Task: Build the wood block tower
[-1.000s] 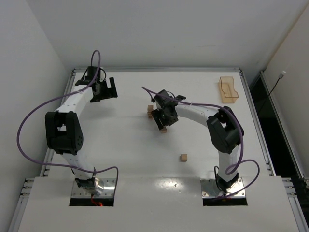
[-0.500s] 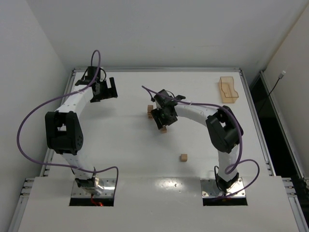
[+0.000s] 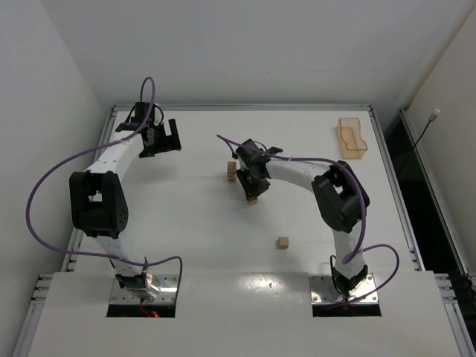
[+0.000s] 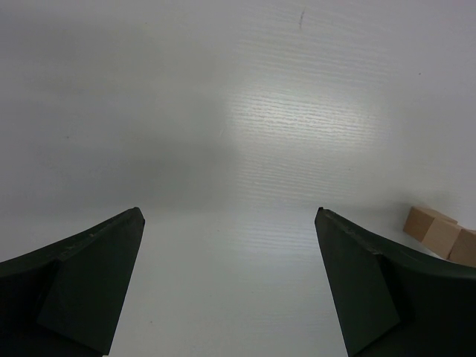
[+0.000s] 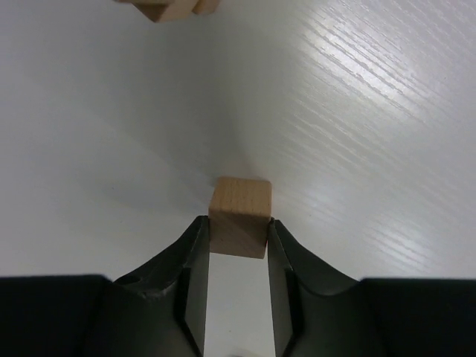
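My right gripper (image 3: 251, 190) is shut on a tan wood block (image 3: 253, 200) near the table's middle. In the right wrist view the fingers (image 5: 192, 253) press both sides of this block (image 5: 239, 216), low over the table. Two more wood blocks (image 3: 231, 172) sit one on the other just left of it, and show at the top edge of the right wrist view (image 5: 167, 7) and at the right of the left wrist view (image 4: 435, 229). A fourth block (image 3: 282, 242) lies alone nearer the arm bases. The pair makes a short tower. My left gripper (image 3: 169, 136) is open and empty at the far left (image 4: 229, 216).
A translucent orange tray (image 3: 352, 138) sits at the far right corner. White walls close in the table's left, far and right sides. Purple cables loop off both arms.
The right arm's wrist has shifted slightly to the left and far side, now gripping the block. The left arm and the other blocks have not moved.
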{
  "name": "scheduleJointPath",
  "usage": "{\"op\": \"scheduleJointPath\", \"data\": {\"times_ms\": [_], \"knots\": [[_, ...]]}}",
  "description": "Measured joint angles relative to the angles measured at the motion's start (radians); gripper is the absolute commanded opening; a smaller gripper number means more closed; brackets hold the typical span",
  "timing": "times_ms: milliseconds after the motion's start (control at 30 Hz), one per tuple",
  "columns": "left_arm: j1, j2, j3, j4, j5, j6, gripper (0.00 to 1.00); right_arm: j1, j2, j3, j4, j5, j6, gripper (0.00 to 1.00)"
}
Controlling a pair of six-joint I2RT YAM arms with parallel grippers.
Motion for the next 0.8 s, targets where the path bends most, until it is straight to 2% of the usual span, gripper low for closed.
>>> {"op": "scheduleJointPath", "data": {"times_ms": [267, 467, 667, 800], "knots": [[0.000, 0.000, 0.000, 0.000, 0.010, 0.000, 1.00, -0.007, -0.033, -0.002, -0.014, -0.033, -0.067, 0.00], [0.000, 0.000, -0.002, 0.000, 0.022, 0.000, 1.00, -0.029, -0.139, 0.058, -0.108, -0.146, -0.261, 0.00], [0.000, 0.000, -0.002, 0.001, 0.037, 0.002, 1.00, -0.084, -0.131, 0.307, -0.268, -0.264, -0.526, 0.00], [0.000, 0.000, -0.002, 0.001, 0.047, 0.005, 1.00, -0.129, -0.068, 0.523, -0.358, -0.307, -0.681, 0.00]]}}
